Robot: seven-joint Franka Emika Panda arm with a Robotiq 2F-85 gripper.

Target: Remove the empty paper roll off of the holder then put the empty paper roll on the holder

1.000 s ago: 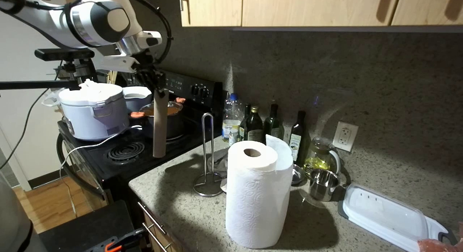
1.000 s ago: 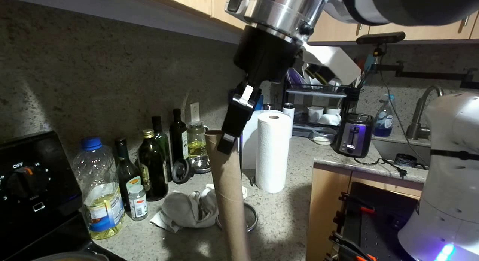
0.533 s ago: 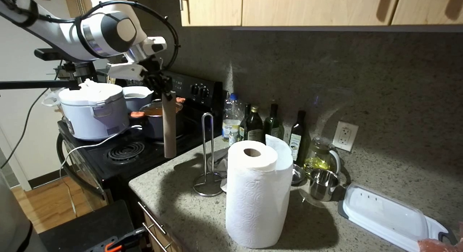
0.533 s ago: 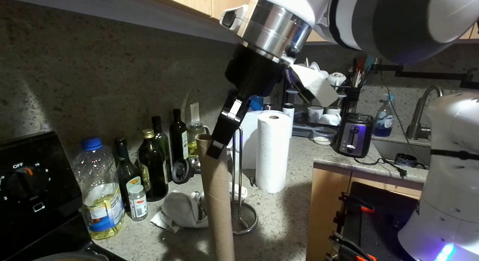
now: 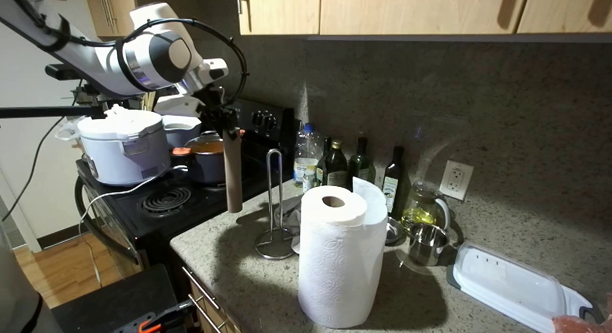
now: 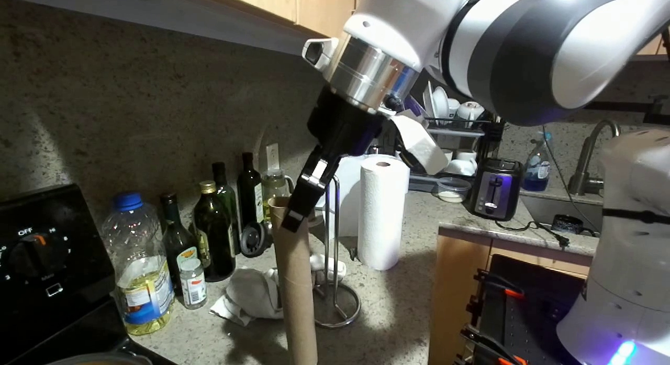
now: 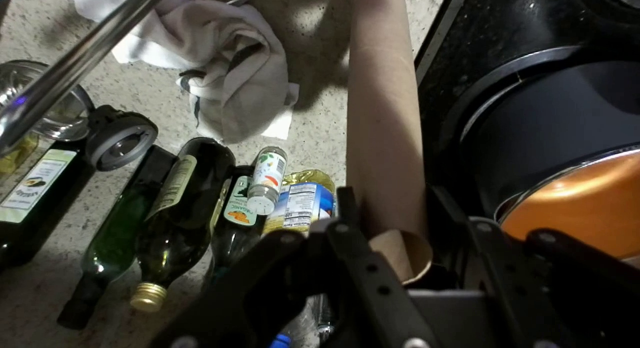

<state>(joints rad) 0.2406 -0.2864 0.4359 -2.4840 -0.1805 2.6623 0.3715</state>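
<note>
Empty paper roll point(image 5: 233, 175), one, brown cardboard, slim: is hanging nearly upright left of centre in an exterior view, where the jaws are clamping its upper end from either side, and its open end is showing at lower right of centre in the wrist view; holder point(image 5: 270, 199), one, metal wire loop on a ring base: is standing upright on the bench point(image 5: 210, 242), near the middle of an exterior view, right of the roll and apart from it; white paper towel roll point(image 5: 334, 266), one, fat: is standing upright at lower centre there; bottles point(image 6: 217, 250), dark glass, several: are standing at left in an exterior view, a clear blue-capped bottle point(image 6: 138, 286) and a small jar point(image 6: 193, 286) standing near them; cloth point(image 7: 245, 88), pale, crumpled: is lying at upper left of centre in the wrist view; pot point(image 7: 550, 118), dark, with orange contents point(image 7: 580, 213): is standing on the black stove point(image 7: 500, 18), right side of the wrist view; white cooker point(image 5: 124, 149), one: is sitting on that stove, left in an exterior view
</note>
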